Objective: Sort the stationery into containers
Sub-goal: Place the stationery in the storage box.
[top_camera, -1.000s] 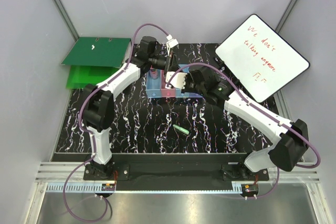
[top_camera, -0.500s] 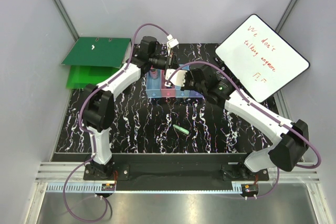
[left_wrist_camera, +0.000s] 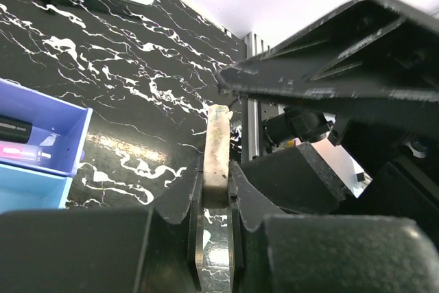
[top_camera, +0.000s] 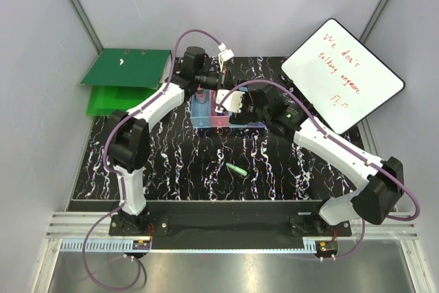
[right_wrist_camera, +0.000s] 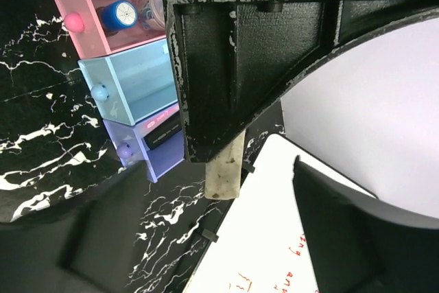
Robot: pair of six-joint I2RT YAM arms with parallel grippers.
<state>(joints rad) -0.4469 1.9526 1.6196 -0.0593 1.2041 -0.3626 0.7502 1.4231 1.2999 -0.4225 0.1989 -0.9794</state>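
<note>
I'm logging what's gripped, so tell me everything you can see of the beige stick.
The beige stick is a pale, speckled, chalky-looking bar with a squared tip. The left hand is shut on one end; the rest juts out beyond it, over the black marbled table by the purple bin.

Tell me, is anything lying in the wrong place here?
Yes. A small green piece lies alone on the black table, well in front of the row of bins, while other stationery is already inside them. The whiteboard also sits crooked, poking past the table's far right corner.
</note>
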